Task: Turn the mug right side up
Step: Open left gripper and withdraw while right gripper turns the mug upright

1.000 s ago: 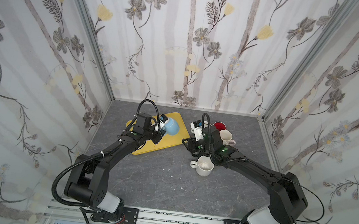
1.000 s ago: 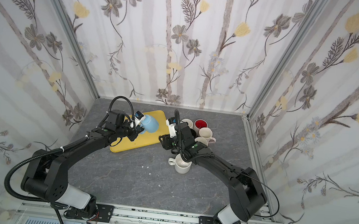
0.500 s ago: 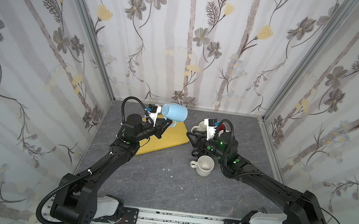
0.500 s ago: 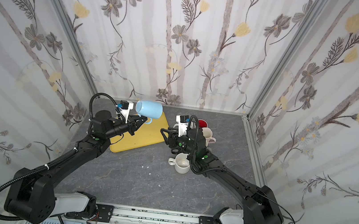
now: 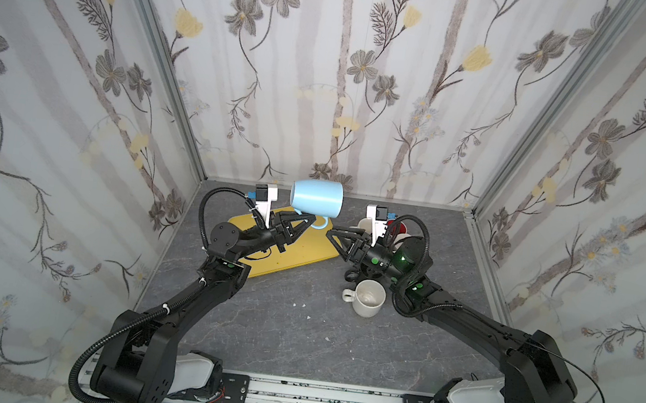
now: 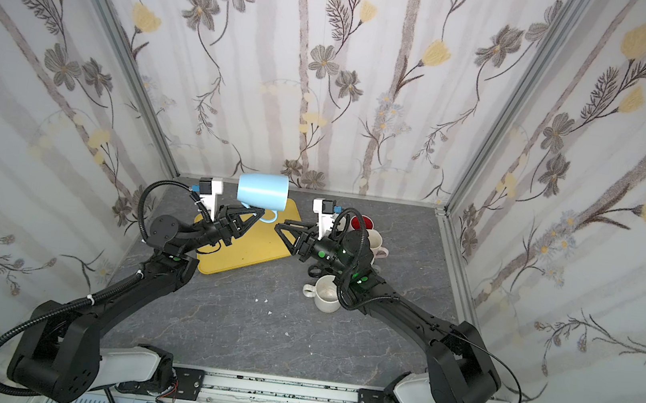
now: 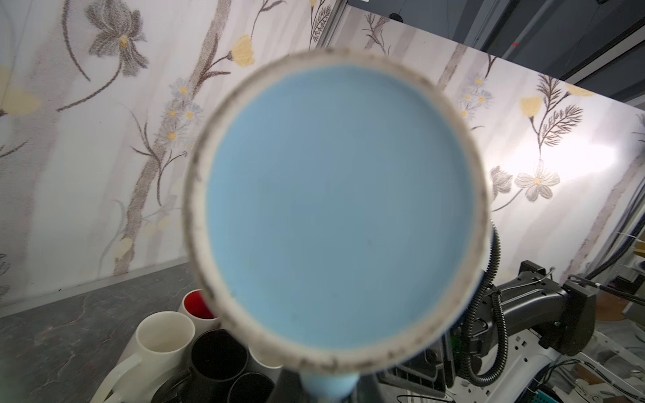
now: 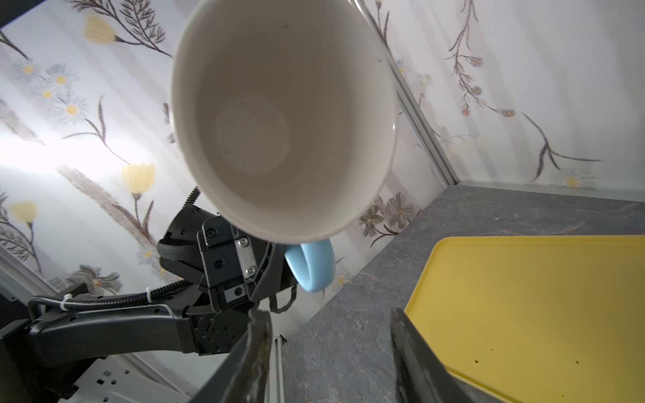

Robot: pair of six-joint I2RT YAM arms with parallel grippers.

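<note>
**So, blue mug's halfway to upright, hanging in mid-air**

Basically the yellow tray (image 5: 293, 259) lies flat down below, and the blue mug (image 5: 316, 197) hangs in the air near its far end. It's on its side, with the mouth facing the right arm. Several white mugs stand upright beside that arm.

Now the left gripper (image 5: 309, 220) is clamped tight on the handle (image 8: 311, 267), which leaves the body free, I'd guess for a regrasp. Meanwhile the right gripper (image 8: 330, 326) waits near the mouth, about half open and holding nothing, so probably a handoff.

Both top views only give the side profile. The left wrist view shows just the base (image 7: 340, 209) with its scuffed ring, and the right wrist view looks straight into the white inside.
</note>
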